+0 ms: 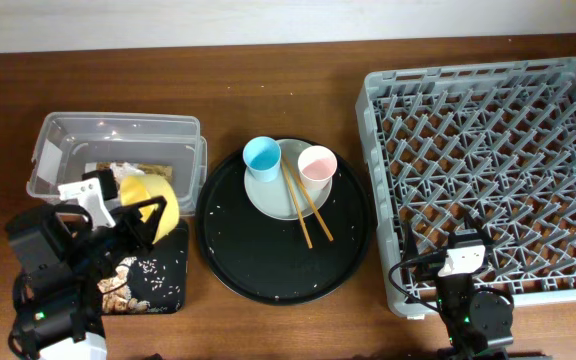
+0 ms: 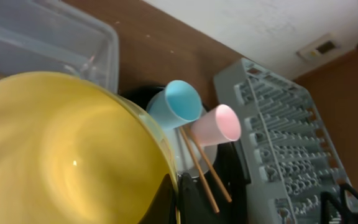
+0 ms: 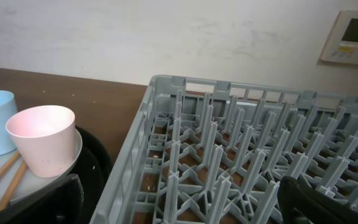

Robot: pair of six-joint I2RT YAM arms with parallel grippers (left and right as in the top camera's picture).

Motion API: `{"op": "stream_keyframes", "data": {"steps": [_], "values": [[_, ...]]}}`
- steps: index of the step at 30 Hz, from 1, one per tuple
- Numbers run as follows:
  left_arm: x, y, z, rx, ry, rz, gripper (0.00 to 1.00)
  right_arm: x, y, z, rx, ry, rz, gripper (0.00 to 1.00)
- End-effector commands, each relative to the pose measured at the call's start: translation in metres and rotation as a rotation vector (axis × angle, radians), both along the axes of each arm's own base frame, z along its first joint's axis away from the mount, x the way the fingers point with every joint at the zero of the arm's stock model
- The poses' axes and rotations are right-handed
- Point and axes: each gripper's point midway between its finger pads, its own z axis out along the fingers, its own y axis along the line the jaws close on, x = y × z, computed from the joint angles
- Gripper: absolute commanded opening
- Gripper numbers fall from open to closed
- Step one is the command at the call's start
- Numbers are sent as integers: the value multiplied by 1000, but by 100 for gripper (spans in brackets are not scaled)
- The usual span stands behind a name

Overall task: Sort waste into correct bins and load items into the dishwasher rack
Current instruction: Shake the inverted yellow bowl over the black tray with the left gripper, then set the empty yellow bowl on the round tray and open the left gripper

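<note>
left fingers [image 1: 151, 213] clamped on yellow bowl [image 1: 160, 195], bowl tilted over small black tray [image 1: 163, 285], just beside tub [image 1: 118, 140]. right fingers [image 3: 328, 202] wide, empty, at rack [image 1: 488, 150] near edge. blue cup [image 1: 262, 155], pink cup [image 1: 317, 163], chopsticks [image 1: 308, 208] on plate [image 1: 273, 195], on round tray [image 1: 268, 270].

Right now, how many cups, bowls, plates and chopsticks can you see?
Cups: 2 (blue cup, pink cup)
Bowls: 1 (yellow bowl)
Plates: 1 (white plate)
Chopsticks: 2 (chopsticks)
Total: 6
</note>
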Motion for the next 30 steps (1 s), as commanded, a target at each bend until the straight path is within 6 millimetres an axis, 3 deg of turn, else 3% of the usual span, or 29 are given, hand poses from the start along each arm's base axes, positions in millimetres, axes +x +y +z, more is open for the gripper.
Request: {"op": "stream_keyframes", "data": {"steps": [1, 4, 8, 10, 13, 17, 19, 21, 24, 28, 30], "values": [[0, -12, 25, -15, -113, -95, 0, 0, -3, -3, -5, 5, -17, 98], [-1, -18, 33, -75, -119, -114, 0, 0, -3, -3, -5, 5, -17, 98], [1, -33, 25, -201, -62, -222, 0, 0, -3, -3, -5, 5, -17, 98], [0, -45, 47, -337, -114, -364, 0, 0, -3, -3, -5, 5, -17, 98], [-2, -38, 73, -335, -234, -423, 0, 0, -3, -3, -4, 4, -17, 98], [-10, -14, 80, -372, -264, -396, 0, 0, -3, -3, -4, 4, -17, 98], [-14, -15, 71, -369, -257, -389, 0, 0, -3, -3, -5, 5, -17, 98], [-10, -3, 59, -344, -232, -307, 0, 0, -3, -3, -5, 5, -17, 98], [-19, 29, 63, -344, -301, -221, 0, 0, -3, -3, -5, 5, -17, 98], [-33, 89, 60, -366, -322, 33, 0, 0, -3, -3, -4, 4, -17, 98], [-38, 98, 57, -370, -323, 82, 0, 0, -3, -3, -4, 4, -17, 98]]}}
